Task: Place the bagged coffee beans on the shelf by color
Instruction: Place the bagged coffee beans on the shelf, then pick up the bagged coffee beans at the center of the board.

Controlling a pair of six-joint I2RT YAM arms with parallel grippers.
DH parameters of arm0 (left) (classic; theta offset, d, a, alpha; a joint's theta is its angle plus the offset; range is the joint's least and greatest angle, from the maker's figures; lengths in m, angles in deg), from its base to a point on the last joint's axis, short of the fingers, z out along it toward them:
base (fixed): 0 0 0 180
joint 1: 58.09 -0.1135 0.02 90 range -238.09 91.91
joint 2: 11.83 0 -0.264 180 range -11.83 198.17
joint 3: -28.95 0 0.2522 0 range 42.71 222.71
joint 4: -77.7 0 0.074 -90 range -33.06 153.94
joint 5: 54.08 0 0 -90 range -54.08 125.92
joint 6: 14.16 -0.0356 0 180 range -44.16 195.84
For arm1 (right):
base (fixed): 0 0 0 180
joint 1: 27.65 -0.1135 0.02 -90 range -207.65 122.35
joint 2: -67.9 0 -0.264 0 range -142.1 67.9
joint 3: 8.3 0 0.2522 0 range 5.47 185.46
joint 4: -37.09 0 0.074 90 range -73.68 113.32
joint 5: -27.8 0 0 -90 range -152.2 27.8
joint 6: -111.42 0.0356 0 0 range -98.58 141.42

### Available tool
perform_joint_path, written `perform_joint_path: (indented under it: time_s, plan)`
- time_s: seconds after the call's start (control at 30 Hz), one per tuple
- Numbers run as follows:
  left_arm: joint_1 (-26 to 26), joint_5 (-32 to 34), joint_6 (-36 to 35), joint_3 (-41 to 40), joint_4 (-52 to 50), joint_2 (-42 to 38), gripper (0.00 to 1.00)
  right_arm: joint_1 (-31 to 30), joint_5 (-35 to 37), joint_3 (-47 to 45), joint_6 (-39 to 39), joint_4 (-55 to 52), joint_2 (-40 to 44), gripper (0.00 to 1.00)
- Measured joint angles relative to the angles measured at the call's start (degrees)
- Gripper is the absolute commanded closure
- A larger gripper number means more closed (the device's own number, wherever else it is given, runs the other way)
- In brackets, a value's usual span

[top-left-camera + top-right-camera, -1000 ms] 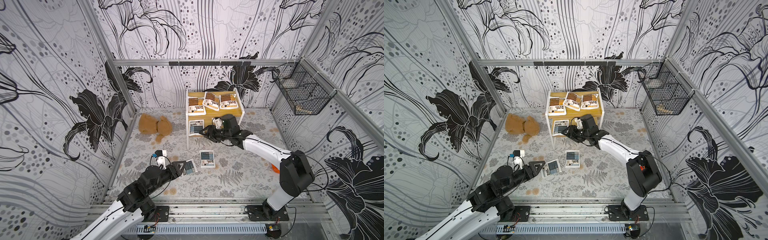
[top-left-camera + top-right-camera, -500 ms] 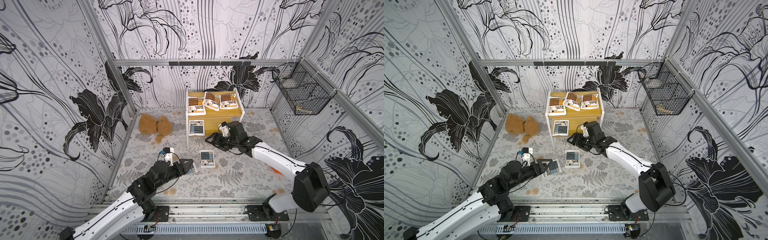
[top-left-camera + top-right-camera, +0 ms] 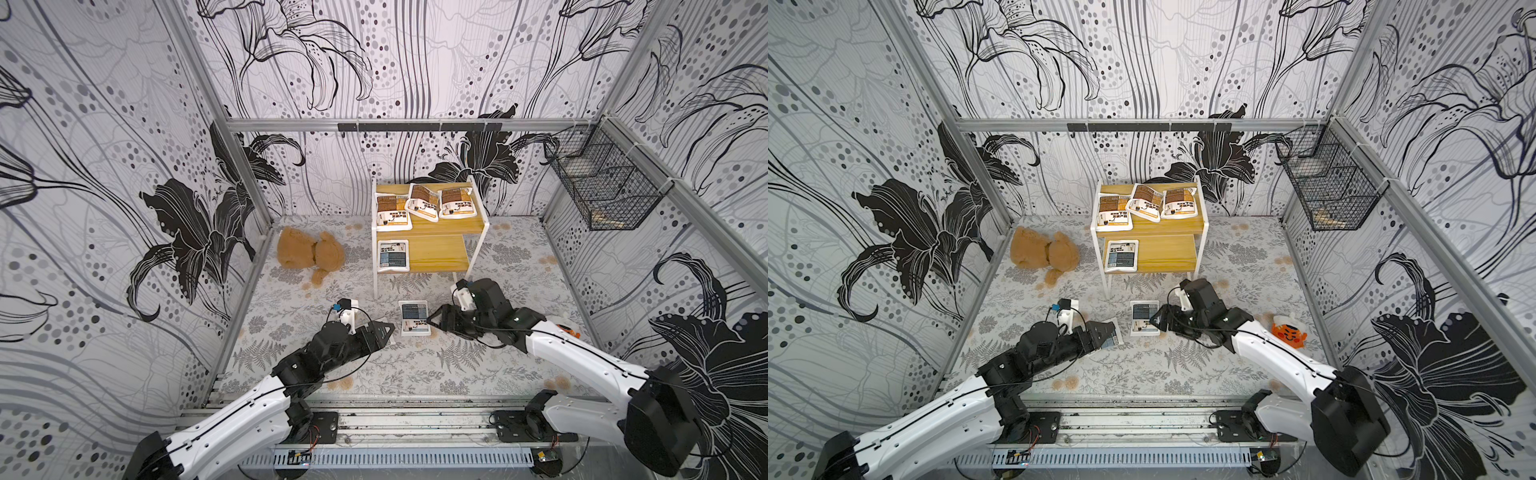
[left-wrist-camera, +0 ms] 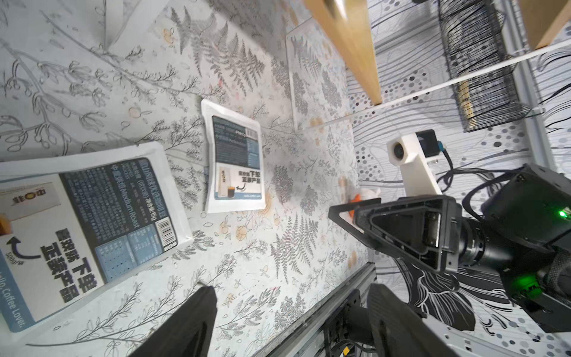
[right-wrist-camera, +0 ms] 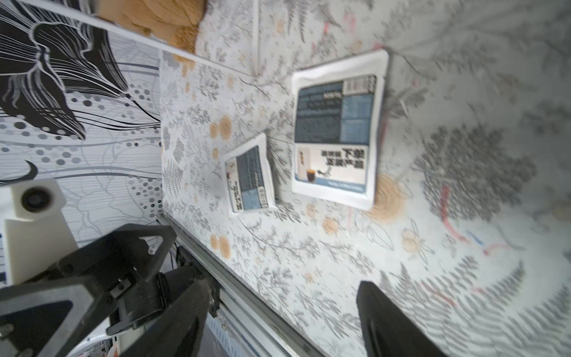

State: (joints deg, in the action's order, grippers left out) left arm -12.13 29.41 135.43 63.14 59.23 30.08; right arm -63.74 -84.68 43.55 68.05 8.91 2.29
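The shelf [image 3: 440, 249] stands at the back. Three brown-orange bagged coffee beans [image 3: 424, 202] lie on its upper board, and a blue-grey bag [image 3: 392, 255] lies on the lower board. A second blue-grey bag [image 3: 414, 318] [image 5: 335, 129] lies flat on the floor, with my right gripper [image 3: 434, 322] [image 5: 281, 296] open and empty just to its right. A third blue-grey bag [image 3: 1111, 332] [image 4: 86, 222] lies on the floor to the left of the second one. My left gripper [image 3: 384, 330] [image 4: 290, 296] hangs open over its edge, holding nothing.
A brown teddy bear [image 3: 309, 253] lies left of the shelf. A small orange toy [image 3: 1287, 332] sits behind the right arm. A black wire basket [image 3: 602, 187] hangs on the right wall. A metal rail [image 3: 395, 415] runs along the front edge.
My right gripper has drawn back from the shelf's lower board, leaving the bag there, and come down beside the floor bag. The left arm has moved slightly right and down. Both jaws have widened.
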Motion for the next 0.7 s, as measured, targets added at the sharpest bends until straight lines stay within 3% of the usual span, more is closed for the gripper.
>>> perform_joint_path:
  time_s: [0.2,0.7]
  plan:
    - [4.8,0.5,0.2,-2.4,5.9,5.2,0.14,0.0,0.3,-5.9,-0.9,-1.8,1.4,0.18]
    - [5.0,2.3,-2.3,-0.1,15.4,20.3,0.12,0.0,-1.5,-5.9,-1.2,9.3,-10.0,0.18]
